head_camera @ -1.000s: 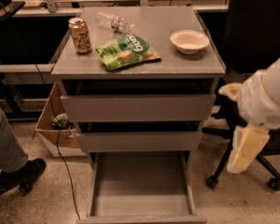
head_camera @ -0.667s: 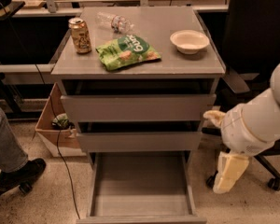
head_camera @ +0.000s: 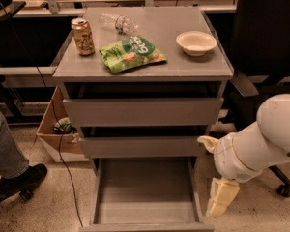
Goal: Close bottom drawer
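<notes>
White lettering runs across the green snack bag (head_camera: 133, 53) on the worktop (head_camera: 183, 66), but it is too blurred to make out a word. The gold can (head_camera: 82, 36) near it has a printed label, also unreadable. The hand (head_camera: 221, 201), low at the right just beside the open bottom drawer (head_camera: 145, 197), shows no legible marking

The bottom drawer (head_camera: 145, 197) stands pulled out, its front panel cut off by the lower edge. A gripper finger hangs just right of it, its top hidden behind the white arm (head_camera: 261, 144), which the right edge crops. A person's leg (head_camera: 6, 148) is cropped at left.
</notes>
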`<action>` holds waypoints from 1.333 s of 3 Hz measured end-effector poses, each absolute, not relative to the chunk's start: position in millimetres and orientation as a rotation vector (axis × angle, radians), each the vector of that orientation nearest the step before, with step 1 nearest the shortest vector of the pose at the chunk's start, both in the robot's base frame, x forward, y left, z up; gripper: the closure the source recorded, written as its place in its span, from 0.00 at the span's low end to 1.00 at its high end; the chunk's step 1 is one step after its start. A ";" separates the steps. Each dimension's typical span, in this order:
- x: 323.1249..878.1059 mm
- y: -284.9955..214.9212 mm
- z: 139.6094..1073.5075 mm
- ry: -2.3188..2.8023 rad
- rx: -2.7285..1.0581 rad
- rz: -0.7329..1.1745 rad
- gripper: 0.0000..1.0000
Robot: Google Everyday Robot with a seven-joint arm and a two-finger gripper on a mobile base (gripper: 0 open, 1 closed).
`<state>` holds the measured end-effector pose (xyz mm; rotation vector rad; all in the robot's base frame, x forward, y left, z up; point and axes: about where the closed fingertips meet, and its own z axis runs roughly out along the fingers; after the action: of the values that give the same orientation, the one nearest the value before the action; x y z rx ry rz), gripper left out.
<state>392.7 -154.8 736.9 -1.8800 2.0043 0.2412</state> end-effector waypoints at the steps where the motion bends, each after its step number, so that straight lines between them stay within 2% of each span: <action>1: 390.6 -146.8 707.9 1.967 -1.861 0.253 0.00; 3: 396.7 -122.4 592.8 1.883 -1.896 0.235 0.00; 4: 403.5 -114.9 532.7 1.862 -1.919 0.234 0.18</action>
<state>403.5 -114.9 532.7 -1.9186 1.8624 0.2341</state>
